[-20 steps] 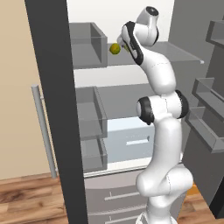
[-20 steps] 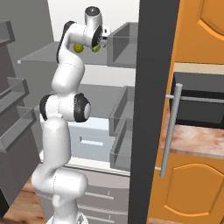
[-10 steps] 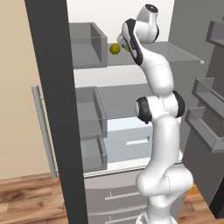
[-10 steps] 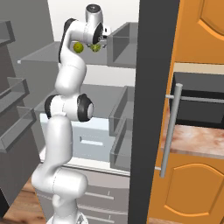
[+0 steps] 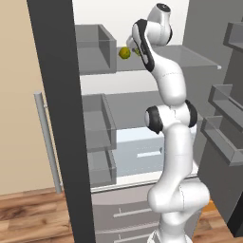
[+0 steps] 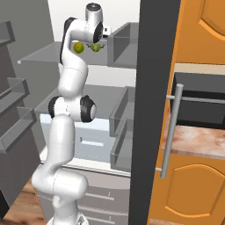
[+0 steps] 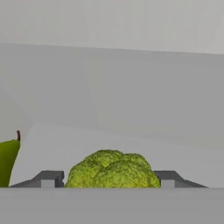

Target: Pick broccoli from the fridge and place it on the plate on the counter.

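— Two things sit on the fridge top shelf: which one is the arm lined up on?
— The broccoli. From the hand camera it lies dead ahead, bracketed by the gripper, one fingertip on each side.
— And the yellow-green fruit?
— Off to the left in that view, apart from the floret.
— Has it got hold yet?
— Jaws look spread around the head; whether the pads touch, I cannot tell. Closing straight in seems the next call.
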{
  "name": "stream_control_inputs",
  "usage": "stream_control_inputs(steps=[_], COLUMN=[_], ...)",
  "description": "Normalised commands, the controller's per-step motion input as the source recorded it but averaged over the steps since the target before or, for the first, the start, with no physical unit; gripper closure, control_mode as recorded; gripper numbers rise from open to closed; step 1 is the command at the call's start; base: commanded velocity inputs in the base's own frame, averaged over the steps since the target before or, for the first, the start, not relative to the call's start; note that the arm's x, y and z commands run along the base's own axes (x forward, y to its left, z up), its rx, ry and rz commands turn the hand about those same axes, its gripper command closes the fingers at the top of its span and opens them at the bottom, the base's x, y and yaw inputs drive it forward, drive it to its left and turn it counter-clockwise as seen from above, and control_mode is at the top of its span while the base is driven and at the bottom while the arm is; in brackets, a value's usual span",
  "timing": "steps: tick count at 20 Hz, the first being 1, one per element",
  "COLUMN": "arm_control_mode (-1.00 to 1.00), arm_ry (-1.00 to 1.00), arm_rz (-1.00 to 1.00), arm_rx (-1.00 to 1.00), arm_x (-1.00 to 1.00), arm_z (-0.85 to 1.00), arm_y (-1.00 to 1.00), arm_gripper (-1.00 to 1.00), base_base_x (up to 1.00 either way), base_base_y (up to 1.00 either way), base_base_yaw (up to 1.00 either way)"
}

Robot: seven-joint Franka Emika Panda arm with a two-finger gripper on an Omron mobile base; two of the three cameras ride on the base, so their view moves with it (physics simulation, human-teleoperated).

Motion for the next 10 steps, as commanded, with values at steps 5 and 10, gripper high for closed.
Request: stream_control_inputs(steps=[5,10], arm_control_mode=[-1.0,-1.0], arm_ry=[-0.11,-0.2], arm_rz=[0.0,0.0], arm_rx=[0.0,0.0], arm_x=[-0.21,-0.19], arm_z=[0.0,-0.03], arm_y=[0.0,0.0], arm_gripper=[1.0,1.0], base_base_x=[0.0,0.0], base_base_y=[0.0,0.0], base_base_yaw=[0.0,0.0])
